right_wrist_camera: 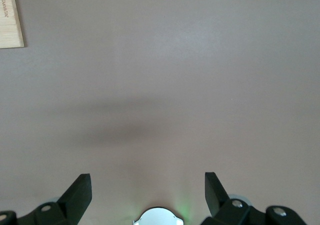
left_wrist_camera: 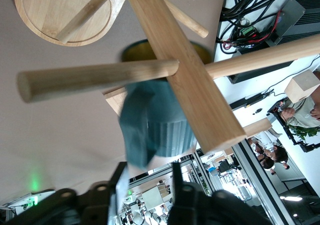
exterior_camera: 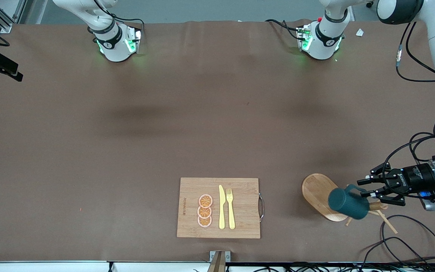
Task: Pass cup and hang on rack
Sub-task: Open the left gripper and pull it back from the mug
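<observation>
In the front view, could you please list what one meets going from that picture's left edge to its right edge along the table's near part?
Rectangular bamboo cutting board → light wooden mug rack's oval base → dark teal ribbed cup → left gripper, black, two-fingered.

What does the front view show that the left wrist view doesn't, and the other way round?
Only the front view shows the cutting board with its orange slices, knife and fork, both arm bases, and the left gripper beside the cup over the rack. The right gripper is partly in it. Only the left wrist view shows the rack's post and pegs up close. Both show cup, rack and brown table.
</observation>
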